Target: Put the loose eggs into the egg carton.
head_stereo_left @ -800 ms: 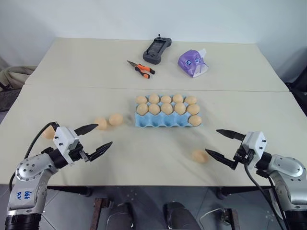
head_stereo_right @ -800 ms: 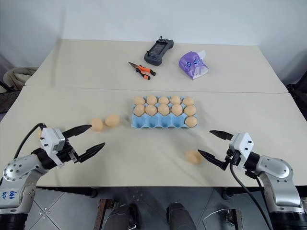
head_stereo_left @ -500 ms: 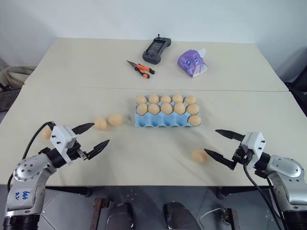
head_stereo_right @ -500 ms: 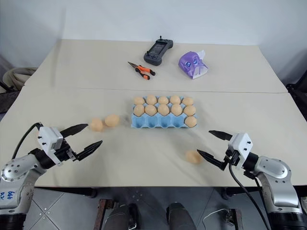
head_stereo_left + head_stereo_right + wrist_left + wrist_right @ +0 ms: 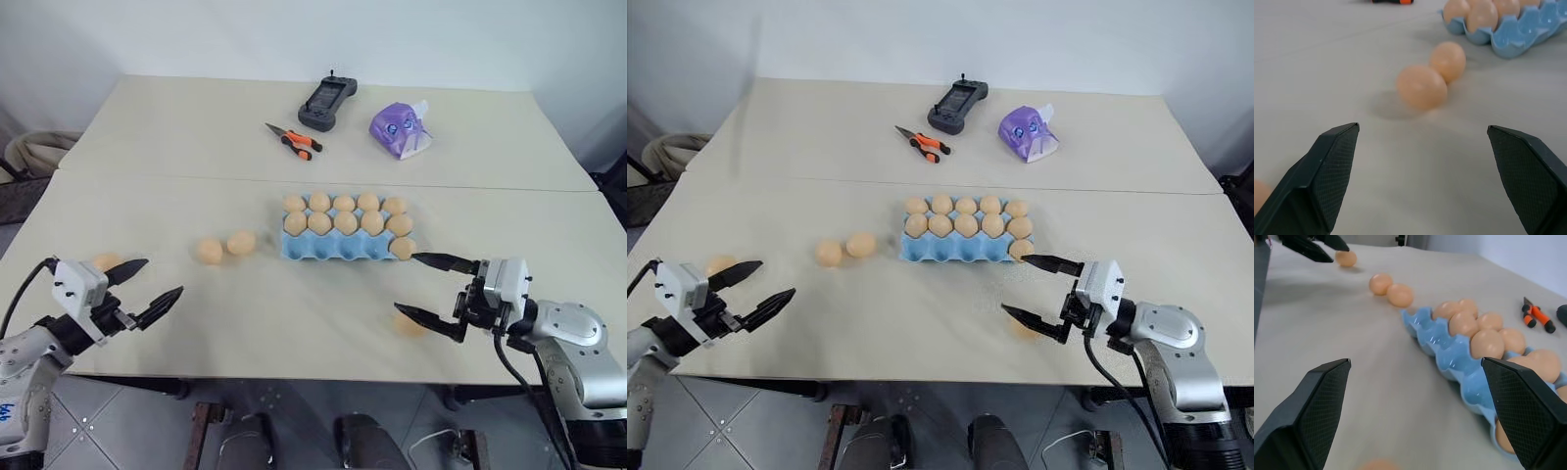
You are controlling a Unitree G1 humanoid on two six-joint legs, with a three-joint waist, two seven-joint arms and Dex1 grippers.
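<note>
Carton (image 5: 338,247) mid-counter, front row mostly empty. Loose eggs: pair (image 5: 224,247) left of it, one (image 5: 720,264) by L end effector (image 5: 139,291), one (image 5: 409,325) under R end effector (image 5: 427,288). Both gape wide, empty. Eggs light, smooth, brittle (roll easily): pinch the waist gently.

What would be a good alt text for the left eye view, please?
A light-blue moulded egg carton holds eleven tan eggs on a beige table, with four loose tan eggs around it. The right gripper has open black fingers above one loose egg; the left gripper is open near another.
</note>
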